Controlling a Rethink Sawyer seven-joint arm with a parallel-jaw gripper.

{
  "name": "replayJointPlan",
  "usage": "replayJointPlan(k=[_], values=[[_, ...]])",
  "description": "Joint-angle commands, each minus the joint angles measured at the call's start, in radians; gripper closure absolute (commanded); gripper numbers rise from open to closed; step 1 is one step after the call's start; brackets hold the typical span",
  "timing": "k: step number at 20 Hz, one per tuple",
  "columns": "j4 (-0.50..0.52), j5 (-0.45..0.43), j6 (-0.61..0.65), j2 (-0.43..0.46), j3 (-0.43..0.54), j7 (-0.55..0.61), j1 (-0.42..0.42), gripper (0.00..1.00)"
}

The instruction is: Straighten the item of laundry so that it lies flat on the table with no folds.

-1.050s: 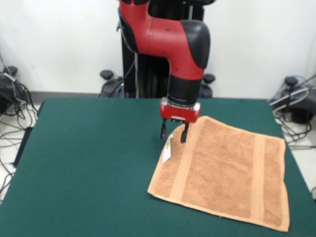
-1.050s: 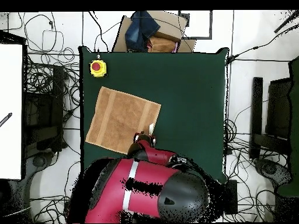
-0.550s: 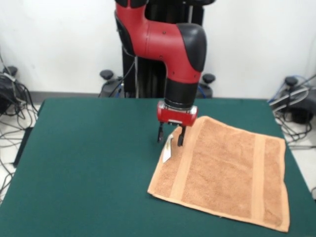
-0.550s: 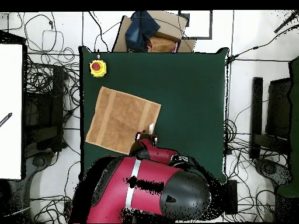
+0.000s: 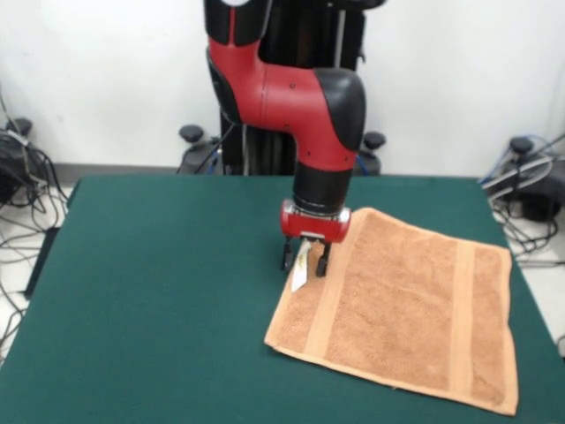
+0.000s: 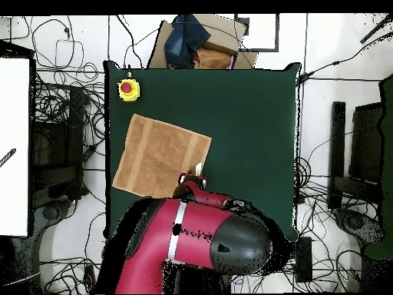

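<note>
The item of laundry [image 5: 406, 305], an orange-tan towel with two flat woven bands, lies spread on the right half of the green table [image 5: 159, 283]. Its far-left corner looks slightly doubled over. A white tag [image 5: 300, 268] sticks out from its left edge. My gripper [image 5: 305, 263] stands open, low over that edge, with one finger on either side of the tag. In the overhead view the towel [image 6: 157, 154] sits at an angle near the table's [image 6: 246, 115] left side, the tag [image 6: 199, 167] shows at its edge, and the gripper shows beside the tag.
A red button on a yellow box [image 6: 128, 89] stands on the table corner beyond the towel. A cardboard box with blue cloth [image 6: 196, 42] sits off the table's top edge in the overhead view. Cables [image 5: 18, 177] lie on the floor around the table.
The gripper has come down and shifted slightly left, so its fingers now straddle the white tag. The towel has not moved.
</note>
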Motion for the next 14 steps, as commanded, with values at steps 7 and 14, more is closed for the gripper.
replayJointPlan(k=[7, 14], values=[[-0.137, -0.043, 0.044, 0.054, 0.006, 0.078, -0.007, 0.0], [-0.13, -0.067, 0.046, 0.044, -0.005, 0.076, 0.003, 0.0]])
